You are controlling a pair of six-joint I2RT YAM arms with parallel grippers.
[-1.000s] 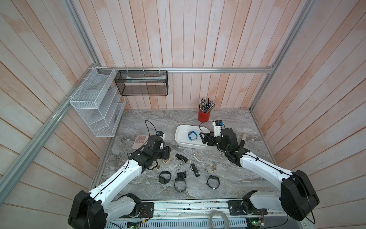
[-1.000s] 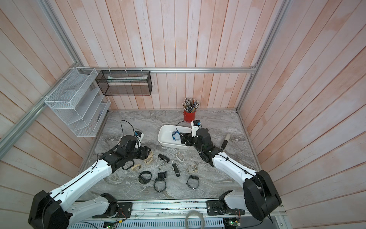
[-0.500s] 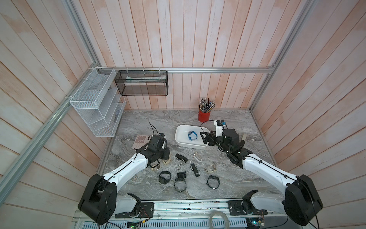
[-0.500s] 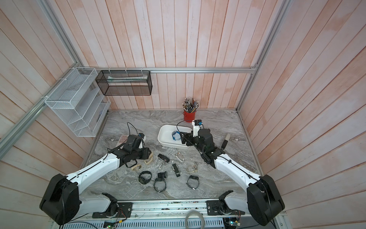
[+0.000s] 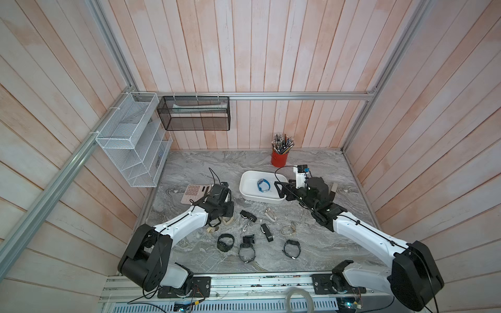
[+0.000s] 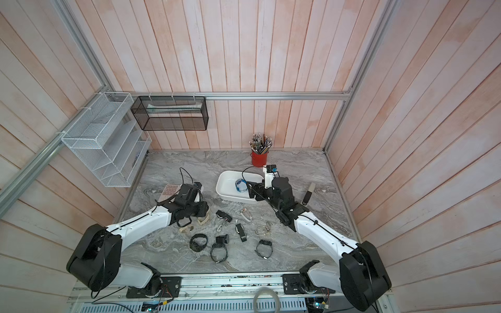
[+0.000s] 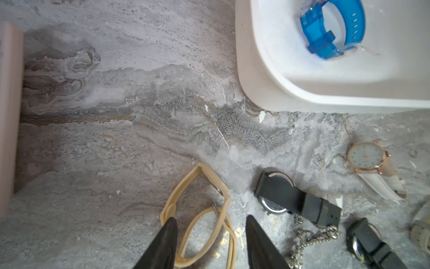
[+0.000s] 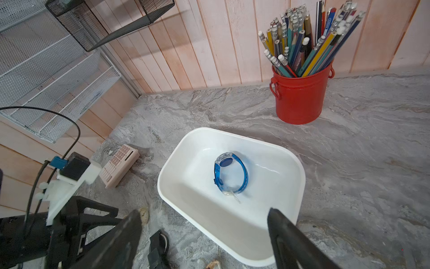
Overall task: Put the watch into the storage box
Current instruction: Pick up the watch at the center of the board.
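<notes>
Here the left gripper [image 7: 210, 242] stands part-open, its fingers [image 7: 166, 242] straddling the beige watch [image 7: 215, 180] on the table [image 7: 116, 139]. Only the left wrist view shows us this, the top views hiding those fingers under the wrist. The right gripper [image 8: 204, 233] gapes wide at the edge of the storage box [image 8: 274, 156], a blue watch [image 8: 232, 174] lying inside.

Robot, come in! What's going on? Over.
Left gripper open astride beige watch strap. Right gripper open at shallow white plastic storage box; blue watch inside. Nothing blocking.
</notes>
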